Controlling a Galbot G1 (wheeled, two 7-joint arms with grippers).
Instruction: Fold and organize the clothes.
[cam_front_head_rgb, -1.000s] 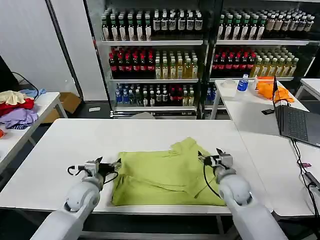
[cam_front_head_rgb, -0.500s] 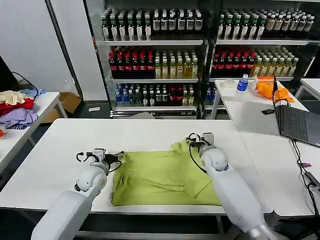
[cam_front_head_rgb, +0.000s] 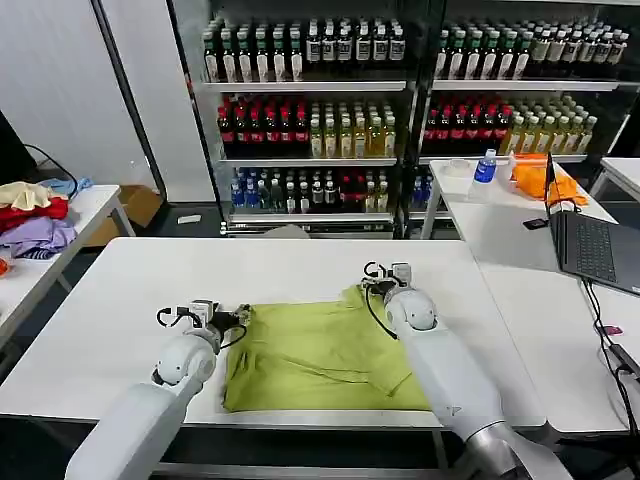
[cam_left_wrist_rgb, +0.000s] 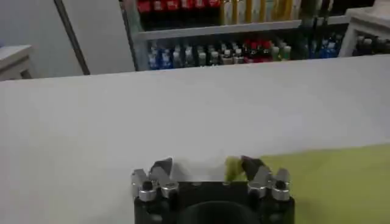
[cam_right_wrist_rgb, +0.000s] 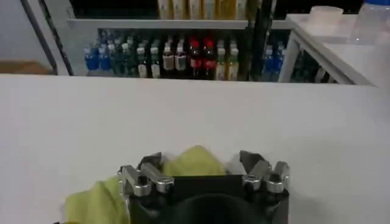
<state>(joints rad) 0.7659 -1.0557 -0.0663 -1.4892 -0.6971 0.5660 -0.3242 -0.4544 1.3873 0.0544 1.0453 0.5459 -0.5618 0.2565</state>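
The lime T-shirt (cam_front_head_rgb: 320, 355) lies roughly folded and flat on the white table (cam_front_head_rgb: 150, 275), with a bunched fold at its far right corner. My left gripper (cam_front_head_rgb: 237, 320) rests low on the table at the shirt's far left corner. Its jaws are open, and the shirt's edge (cam_left_wrist_rgb: 231, 167) sits just inside one fingertip of the left gripper (cam_left_wrist_rgb: 206, 165). My right gripper (cam_front_head_rgb: 372, 284) is at the far right corner, also open. In the right wrist view a hump of the shirt (cam_right_wrist_rgb: 194, 161) rises between the spread fingers of the right gripper (cam_right_wrist_rgb: 200, 159).
A red, purple and cream garment pile (cam_front_head_rgb: 32, 215) sits on the left side table. To the right stand a laptop (cam_front_head_rgb: 595, 245), an orange cloth (cam_front_head_rgb: 537, 175) and a cable (cam_front_head_rgb: 610, 330). Bottle shelves (cam_front_head_rgb: 310, 120) fill the back.
My right gripper moved from the shirt's right edge forward and left to its far right corner. My left gripper crept slightly forward toward the far left corner.
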